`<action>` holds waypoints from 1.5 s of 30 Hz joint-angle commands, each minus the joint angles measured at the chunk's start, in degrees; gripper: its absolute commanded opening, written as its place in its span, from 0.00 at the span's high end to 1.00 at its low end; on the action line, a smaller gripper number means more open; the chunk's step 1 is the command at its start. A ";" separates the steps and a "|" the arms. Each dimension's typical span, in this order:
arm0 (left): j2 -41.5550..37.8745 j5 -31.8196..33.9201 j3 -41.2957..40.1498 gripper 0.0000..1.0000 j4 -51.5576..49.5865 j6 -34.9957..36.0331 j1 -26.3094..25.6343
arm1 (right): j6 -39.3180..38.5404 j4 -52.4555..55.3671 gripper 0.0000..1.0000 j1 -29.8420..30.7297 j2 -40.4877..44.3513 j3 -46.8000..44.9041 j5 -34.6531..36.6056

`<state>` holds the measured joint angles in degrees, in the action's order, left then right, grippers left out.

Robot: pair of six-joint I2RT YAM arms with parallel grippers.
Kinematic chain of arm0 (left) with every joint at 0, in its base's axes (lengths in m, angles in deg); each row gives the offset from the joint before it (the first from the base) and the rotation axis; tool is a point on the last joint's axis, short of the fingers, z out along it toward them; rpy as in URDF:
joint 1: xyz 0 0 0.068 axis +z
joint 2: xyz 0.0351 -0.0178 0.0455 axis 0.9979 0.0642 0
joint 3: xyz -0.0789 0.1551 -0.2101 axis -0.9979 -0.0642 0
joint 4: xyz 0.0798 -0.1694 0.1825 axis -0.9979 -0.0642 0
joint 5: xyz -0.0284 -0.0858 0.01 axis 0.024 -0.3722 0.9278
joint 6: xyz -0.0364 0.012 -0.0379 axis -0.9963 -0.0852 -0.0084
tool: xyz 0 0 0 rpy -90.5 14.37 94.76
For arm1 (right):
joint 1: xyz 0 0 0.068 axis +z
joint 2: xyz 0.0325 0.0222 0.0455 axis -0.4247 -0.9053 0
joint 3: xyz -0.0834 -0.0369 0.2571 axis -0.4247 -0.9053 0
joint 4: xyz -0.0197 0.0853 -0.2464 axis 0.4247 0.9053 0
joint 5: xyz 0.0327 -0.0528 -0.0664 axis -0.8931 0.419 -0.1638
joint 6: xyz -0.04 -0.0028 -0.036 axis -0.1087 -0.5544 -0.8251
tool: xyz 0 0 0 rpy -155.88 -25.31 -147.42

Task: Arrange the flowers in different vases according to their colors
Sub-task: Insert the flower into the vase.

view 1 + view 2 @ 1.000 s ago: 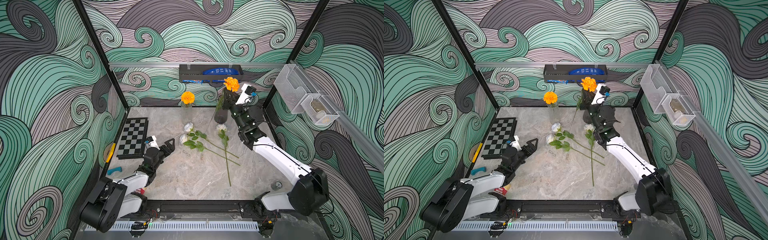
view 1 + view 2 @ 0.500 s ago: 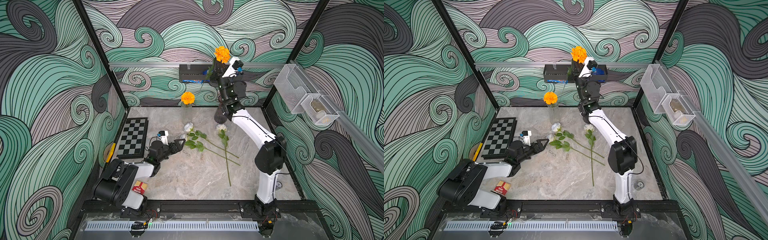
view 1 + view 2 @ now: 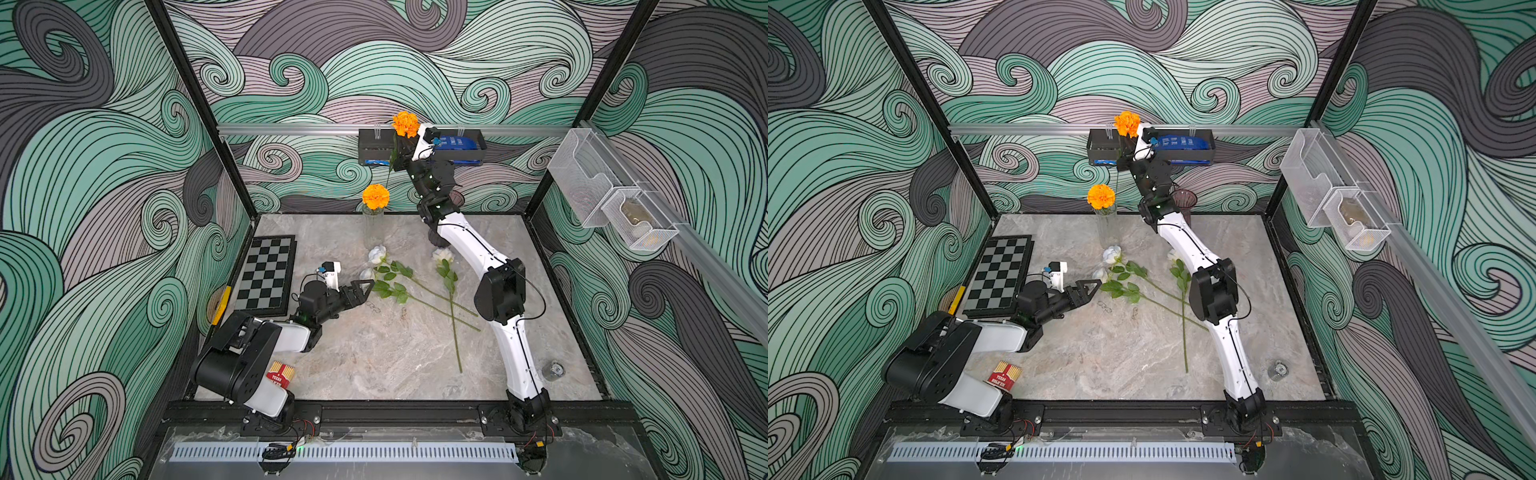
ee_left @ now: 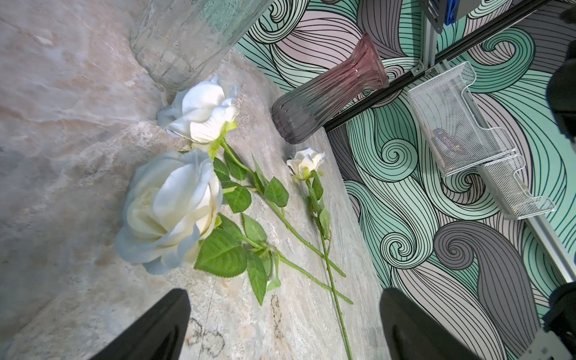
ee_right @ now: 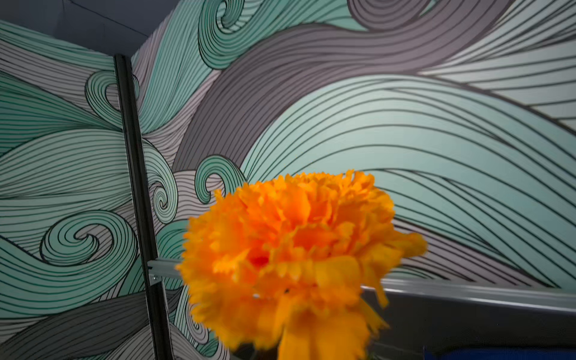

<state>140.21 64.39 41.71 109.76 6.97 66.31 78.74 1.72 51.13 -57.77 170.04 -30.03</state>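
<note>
Your left gripper [image 3: 363, 293] gapes wide and empty just beside three white roses [image 3: 377, 254], which lie flat, unsorted. One orange flower [image 3: 375, 197] stands in the clear vase [image 3: 372, 230]. Your right gripper [image 3: 401, 145] is clamped on the second orange flower [image 3: 405, 123], held high. The purple vase [image 3: 1185, 199] looks empty.

Right hand [image 3: 400, 144] raised, clenched, left hand [image 3: 368, 289] spread

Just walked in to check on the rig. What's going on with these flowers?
The right gripper is shut on an orange flower, holding it high above the table. The other orange flower stands in the clear vase. Three white roses lie on the table; the open left gripper hovers beside them. The purple vase is empty.
</note>
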 commanded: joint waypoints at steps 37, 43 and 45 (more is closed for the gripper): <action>-0.43 0.87 1.71 0.02 -1.14 1.68 0.13 | 6.25 12.66 0.18 1.60 11.70 -22.74 -8.88; -0.26 0.31 1.91 0.02 -1.01 1.41 0.07 | 11.83 15.40 0.00 0.55 14.70 -27.44 -13.73; -0.44 0.41 1.80 0.02 -1.05 1.42 0.13 | 12.75 15.39 0.00 0.41 16.12 -30.14 -14.08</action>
<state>140.38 64.69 41.78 108.89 7.28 66.31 88.42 15.73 51.99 -44.85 142.15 -41.27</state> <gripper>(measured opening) 0.978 0.999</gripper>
